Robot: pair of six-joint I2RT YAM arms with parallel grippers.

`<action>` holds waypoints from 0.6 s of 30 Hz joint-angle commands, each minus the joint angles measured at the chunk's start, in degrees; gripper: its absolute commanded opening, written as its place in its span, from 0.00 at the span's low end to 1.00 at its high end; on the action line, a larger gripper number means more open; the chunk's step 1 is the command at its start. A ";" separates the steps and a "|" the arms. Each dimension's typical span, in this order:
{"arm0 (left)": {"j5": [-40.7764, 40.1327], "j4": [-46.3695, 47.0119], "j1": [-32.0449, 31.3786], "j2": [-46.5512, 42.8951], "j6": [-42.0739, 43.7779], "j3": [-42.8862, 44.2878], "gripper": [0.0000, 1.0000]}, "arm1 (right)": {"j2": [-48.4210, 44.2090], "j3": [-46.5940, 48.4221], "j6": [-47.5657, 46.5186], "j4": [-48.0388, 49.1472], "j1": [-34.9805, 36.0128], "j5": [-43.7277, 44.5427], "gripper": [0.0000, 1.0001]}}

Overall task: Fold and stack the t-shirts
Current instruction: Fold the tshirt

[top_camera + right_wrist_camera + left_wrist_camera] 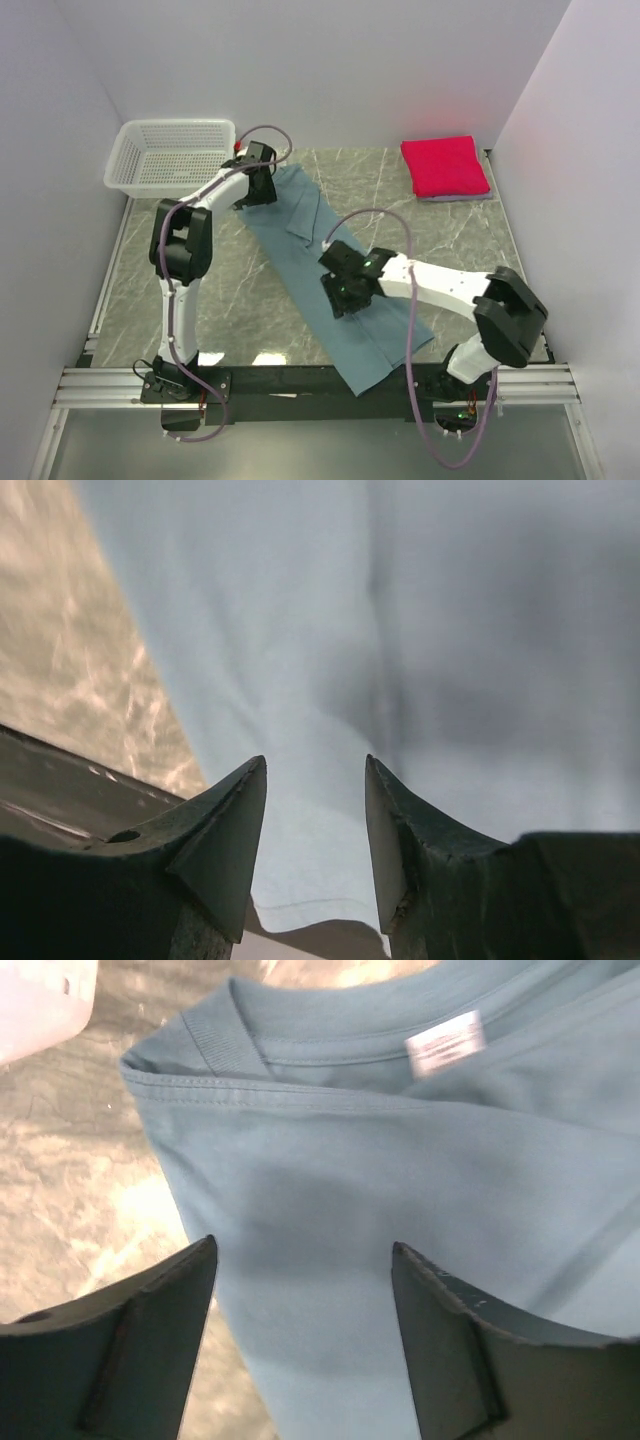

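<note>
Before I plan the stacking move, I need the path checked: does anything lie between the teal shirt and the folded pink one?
Nothing visible does. Only bare table separates the teal shirt from the folded pink shirt at the far right corner; the basket sits far left.

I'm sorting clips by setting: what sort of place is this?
Probably a robotics lab cell, not a home: plain white walls enclose a marble-patterned table, with an aluminium rail along its near edge.
</note>
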 commanded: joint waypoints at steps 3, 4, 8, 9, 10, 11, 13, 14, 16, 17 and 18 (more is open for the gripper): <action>7.88 0.64 -1.64 -12.42 -6.36 -2.10 0.68 | -7.93 -1.90 1.09 1.75 -9.18 1.59 0.51; 9.03 0.99 -2.60 -13.40 -7.94 -4.72 0.67 | -8.89 -2.08 1.09 2.28 -10.15 1.33 0.51; 13.69 2.74 -4.63 -16.40 -11.55 -10.37 0.66 | -10.04 -2.87 0.65 4.13 -13.93 0.80 0.51; 14.75 3.01 -4.98 -16.66 -12.43 -11.16 0.65 | -10.13 -3.13 0.47 4.48 -14.29 0.80 0.51; 15.63 3.45 -5.25 -16.66 -13.48 -12.56 0.65 | -10.40 -3.48 0.30 5.18 -14.73 -0.33 0.51; 16.16 3.97 -5.34 -16.49 -13.84 -13.18 0.64 | -10.40 -4.10 0.30 5.53 -15.25 -0.60 0.51; 17.21 4.77 -5.69 -15.88 -14.72 -14.15 0.60 | -10.48 -4.80 0.12 6.24 -15.61 -1.40 0.51; 17.39 4.94 -5.78 -15.52 -14.98 -14.24 0.60 | -10.75 -5.50 0.12 6.59 -16.05 -1.57 0.51; 17.48 4.94 -5.86 -14.12 -15.51 -14.24 0.57 | -11.10 -6.56 0.12 7.38 -16.31 -2.19 0.51; 17.31 4.86 -5.95 -13.59 -15.69 -14.16 0.56 | -11.27 -6.83 0.03 7.56 -16.49 -2.36 0.51; 17.31 5.12 -5.95 -12.63 -15.86 -14.07 0.54 | -11.54 -7.09 -0.05 7.91 -16.84 -2.71 0.51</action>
